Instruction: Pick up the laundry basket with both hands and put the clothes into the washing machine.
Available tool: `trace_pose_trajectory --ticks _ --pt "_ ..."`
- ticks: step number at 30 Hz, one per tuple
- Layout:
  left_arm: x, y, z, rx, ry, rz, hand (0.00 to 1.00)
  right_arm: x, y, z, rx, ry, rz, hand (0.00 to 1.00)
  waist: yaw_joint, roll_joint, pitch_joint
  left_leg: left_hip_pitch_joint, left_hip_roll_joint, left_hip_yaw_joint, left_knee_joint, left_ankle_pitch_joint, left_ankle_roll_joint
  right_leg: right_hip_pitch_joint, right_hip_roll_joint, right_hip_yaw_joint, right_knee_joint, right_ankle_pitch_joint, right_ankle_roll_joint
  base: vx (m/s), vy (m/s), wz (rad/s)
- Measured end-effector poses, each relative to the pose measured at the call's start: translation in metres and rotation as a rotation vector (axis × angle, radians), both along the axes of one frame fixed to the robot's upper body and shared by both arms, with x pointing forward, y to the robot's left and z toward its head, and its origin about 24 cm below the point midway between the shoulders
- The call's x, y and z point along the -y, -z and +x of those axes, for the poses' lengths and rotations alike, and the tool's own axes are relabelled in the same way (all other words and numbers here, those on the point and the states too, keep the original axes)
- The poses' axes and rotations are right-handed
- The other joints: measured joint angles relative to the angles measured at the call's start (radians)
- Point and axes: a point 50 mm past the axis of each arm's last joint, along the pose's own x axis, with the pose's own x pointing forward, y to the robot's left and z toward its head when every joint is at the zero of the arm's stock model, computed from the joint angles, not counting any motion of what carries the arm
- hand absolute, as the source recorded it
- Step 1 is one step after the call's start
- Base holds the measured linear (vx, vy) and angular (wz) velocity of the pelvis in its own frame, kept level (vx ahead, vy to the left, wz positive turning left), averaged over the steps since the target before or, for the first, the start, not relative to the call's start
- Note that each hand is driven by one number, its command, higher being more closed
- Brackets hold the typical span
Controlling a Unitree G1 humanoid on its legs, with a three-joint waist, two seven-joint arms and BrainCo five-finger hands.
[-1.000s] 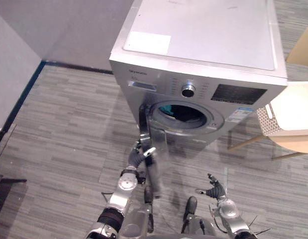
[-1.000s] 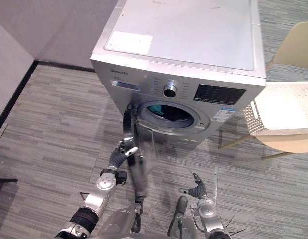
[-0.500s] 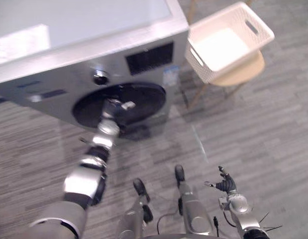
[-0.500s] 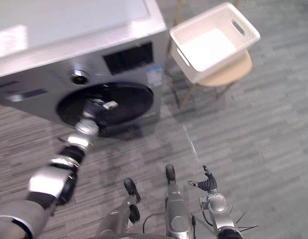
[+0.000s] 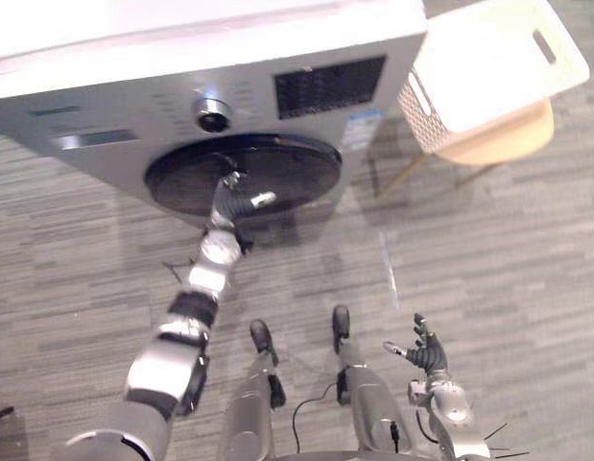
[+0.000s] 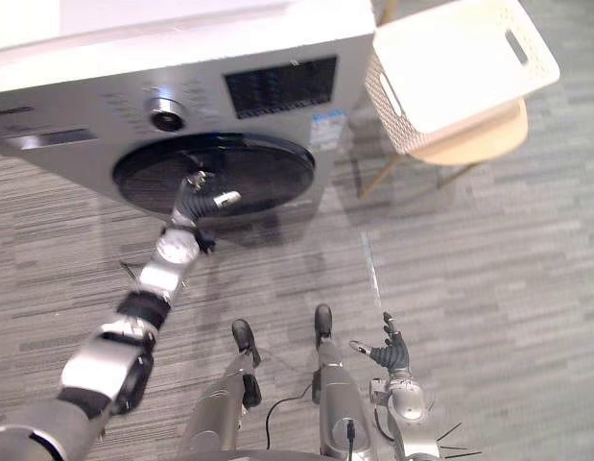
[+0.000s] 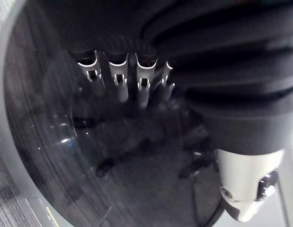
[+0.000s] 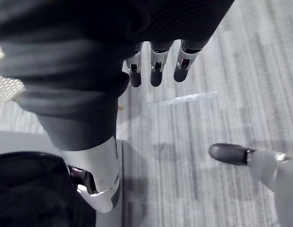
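Observation:
The silver washing machine (image 5: 114,91) stands ahead with its dark round door (image 5: 287,168) shut. My left hand (image 5: 235,192) reaches out to the door, and its straight fingers (image 7: 119,75) lie flat against the dark glass (image 7: 47,123); it is open. A white laundry basket (image 5: 488,67) sits on a pale wooden chair (image 5: 512,134) to the right of the machine, and its inside looks bare. Low at the right, my right hand (image 5: 426,355) hangs over the floor, fingers (image 8: 155,66) relaxed and holding nothing.
Grey striped carpet floor (image 5: 508,269) spreads in front of and to the right of the machine. The chair's thin legs (image 5: 404,173) stand close to the machine's right side.
A second ago the machine's door stood open beside my left hand; now it is shut with that hand flat on it. The camera has swung right, bringing the basket into full view.

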Motion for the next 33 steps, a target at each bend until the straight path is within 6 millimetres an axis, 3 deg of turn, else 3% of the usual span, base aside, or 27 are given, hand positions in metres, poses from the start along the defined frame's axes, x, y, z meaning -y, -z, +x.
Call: trace_pose_trajectory --ticks 1,3,4,6,9,12,13,14,16,17,19,20,21,22,23,24,26,28,29,30,31,32,33 --pt "-0.001 0.013 -0.01 -0.03 -0.008 -0.012 0.0 0.0 0.003 -0.002 -0.017 -0.002 -0.002 0.0 0.001 0.002 -0.016 0.003 -0.001 -0.013 -0.002 0.0 0.0 0.008 0.0 -0.01 0.002 -0.006 -0.001 0.08 0.004 0.62" --pt "-0.009 0.071 -0.061 -0.213 -0.06 -0.068 0.0 0.002 0.019 -0.011 -0.11 0.008 -0.019 0.0 0.012 0.016 -0.052 0.049 -0.014 -0.055 -0.006 -0.009 -0.007 0.076 -0.009 -0.053 0.005 -0.035 0.006 0.09 0.019 0.59" --pt "-0.011 0.081 -0.072 -0.252 -0.073 -0.085 0.0 0.002 0.021 -0.013 -0.13 0.005 -0.027 0.0 0.021 0.022 -0.055 0.057 -0.014 -0.066 0.001 -0.017 -0.007 0.091 -0.012 -0.064 0.008 -0.045 0.011 0.07 0.061 0.64" --pt "-0.013 0.116 -0.113 -0.393 -0.101 -0.133 0.0 0.007 0.029 -0.018 -0.191 -0.005 -0.049 0.0 0.041 0.048 -0.069 0.056 -0.03 -0.125 0.074 -0.062 0.0 0.147 -0.033 -0.129 0.038 -0.089 0.025 0.05 0.085 0.8" --pt "-0.013 0.136 -0.135 -0.492 -0.115 -0.166 0.0 0.012 0.032 -0.021 -0.225 -0.007 -0.067 0.0 0.049 0.075 -0.088 0.045 -0.027 -0.082 0.102 -0.095 0.019 0.205 -0.063 -0.242 0.062 -0.128 0.044 0.0 0.081 1.23" --pt "-0.018 0.158 -0.156 -0.608 -0.161 -0.194 0.0 0.017 0.031 -0.011 -0.231 -0.013 -0.083 0.0 0.053 0.087 -0.102 0.038 0.002 0.107 0.112 -0.085 0.035 0.229 -0.115 -0.365 0.106 -0.166 0.079 0.14 0.118 1.36" --pt "-0.031 0.17 -0.175 -0.673 -0.23 -0.201 0.0 0.014 0.029 -0.003 -0.217 -0.019 -0.081 0.0 0.061 0.075 -0.103 0.025 -0.006 0.092 0.139 -0.083 0.052 0.243 -0.132 -0.39 0.11 -0.175 0.09 0.13 0.101 0.6" --pt "-0.033 0.171 -0.177 -0.68 -0.238 -0.201 0.0 0.013 0.029 -0.003 -0.216 -0.021 -0.079 0.0 0.063 0.073 -0.103 0.025 -0.008 0.09 0.142 -0.085 0.054 0.245 -0.134 -0.392 0.109 -0.175 0.091 0.16 0.086 0.49" --pt "-0.049 0.183 -0.199 -0.758 -0.318 -0.2 0.0 0.004 0.03 0.001 -0.219 -0.037 -0.057 0.0 0.084 0.043 -0.106 0.024 -0.027 0.071 0.195 -0.131 0.067 0.284 -0.159 -0.419 0.108 -0.19 0.112 0.19 0.085 0.37" --pt "-0.056 0.19 -0.218 -0.815 -0.369 -0.206 0.0 -0.002 0.032 0.001 -0.231 -0.058 -0.048 0.0 0.1 0.027 -0.115 0.021 -0.041 0.057 0.263 -0.191 0.074 0.315 -0.186 -0.441 0.132 -0.213 0.136 0.23 0.116 0.34" --pt "-0.059 0.195 -0.233 -0.849 -0.408 -0.22 0.0 -0.003 0.033 0.002 -0.238 -0.074 -0.045 0.0 0.109 0.025 -0.124 0.02 -0.053 0.036 0.317 -0.26 0.083 0.308 -0.231 -0.441 0.238 -0.249 0.177 0.21 0.13 0.34" --pt "-0.059 0.198 -0.241 -0.874 -0.422 -0.225 0.0 -0.005 0.032 0.006 -0.232 -0.092 -0.048 0.0 0.106 0.028 -0.126 0.024 -0.065 0.009 0.334 -0.281 0.088 0.268 -0.274 -0.433 0.391 -0.257 0.184 0.23 0.175 0.73" --pt "-0.061 0.198 -0.245 -0.882 -0.429 -0.221 0.0 -0.005 0.032 0.005 -0.235 -0.101 -0.058 0.0 0.101 0.044 -0.137 0.037 -0.082 -0.037 0.347 -0.297 0.101 0.182 -0.334 -0.37 0.642 -0.225 0.139 0.31 0.216 0.9" --pt "-0.063 0.197 -0.244 -0.876 -0.432 -0.217 0.0 -0.004 0.032 0.004 -0.239 -0.105 -0.062 0.0 0.1 0.039 -0.134 0.048 -0.092 -0.061 0.349 -0.304 0.107 0.146 -0.35 -0.328 0.736 -0.194 0.111 0.35 0.182 1.21" --pt "-0.065 0.195 -0.24 -0.86 -0.432 -0.212 0.0 -0.008 0.035 0.002 -0.253 -0.115 -0.055 0.0 0.094 0.028 -0.134 0.064 -0.104 -0.116 0.351 -0.313 0.119 0.094 -0.337 -0.239 0.859 -0.24 0.123 0.4 0.086 1.58" --pt "-0.068 0.192 -0.234 -0.838 -0.435 -0.206 0.0 -0.014 0.035 0.003 -0.252 -0.141 -0.049 0.0 0.089 0.028 -0.132 0.08 -0.11 -0.2 0.354 -0.331 0.129 0.048 -0.275 -0.183 0.938 -0.328 0.095 0.27 0.011 1.59" --pt "-0.068 0.19 -0.229 -0.812 -0.435 -0.212 0.0 -0.018 0.033 0.007 -0.243 -0.171 -0.047 0.0 0.085 0.034 -0.127 0.12 -0.117 -0.276 0.34 -0.33 0.122 -0.004 -0.218 -0.159 0.934 -0.381 0.046 0.33 -0.054 1.61" --pt "-0.063 0.187 -0.221 -0.782 -0.425 -0.229 0.0 -0.019 0.03 0.014 -0.223 -0.188 -0.054 0.0 0.08 0.027 -0.124 0.16 -0.135 -0.37 0.328 -0.346 0.115 -0.082 -0.16 -0.108 0.861 -0.406 0.033 0.44 -0.14 1.59" --pt "-0.062 0.185 -0.217 -0.762 -0.425 -0.24 0.0 -0.018 0.028 0.016 -0.212 -0.188 -0.059 0.0 0.076 0.028 -0.123 0.174 -0.137 -0.43 0.328 -0.358 0.105 -0.136 -0.12 -0.033 0.788 -0.404 0.037 0.38 -0.239 1.84" --pt "-0.058 0.182 -0.208 -0.738 -0.411 -0.252 0.0 -0.016 0.027 0.016 -0.209 -0.189 -0.064 0.0 0.07 0.025 -0.12 0.186 -0.142 -0.516 0.335 -0.373 0.08 -0.162 -0.068 0.056 0.643 -0.373 0.07 0.39 -0.281 1.99" --pt "-0.057 0.181 -0.204 -0.725 -0.405 -0.254 0.0 -0.015 0.027 0.015 -0.212 -0.189 -0.065 0.0 0.068 0.012 -0.118 0.197 -0.146 -0.549 0.338 -0.38 0.069 -0.157 -0.058 0.093 0.573 -0.351 0.074 0.41 -0.351 2.08" --pt "-0.058 0.179 -0.2 -0.706 -0.396 -0.249 0.0 -0.016 0.03 0.011 -0.224 -0.187 -0.059 0.0 0.066 -0.005 -0.112 0.205 -0.167 -0.607 0.35 -0.4 0.037 -0.156 -0.059 0.15 0.478 -0.233 0.066 0.32 -0.337 1.82" --pt "-0.054 0.179 -0.198 -0.708 -0.391 -0.259 0.0 -0.014 0.032 0.007 -0.237 -0.183 -0.063 0.0 0.051 -0.001 -0.114 0.202 -0.166 -0.658 0.372 -0.424 0.016 -0.146 -0.065 0.134 0.517 -0.196 0.062 0.36 -0.396 1.84"
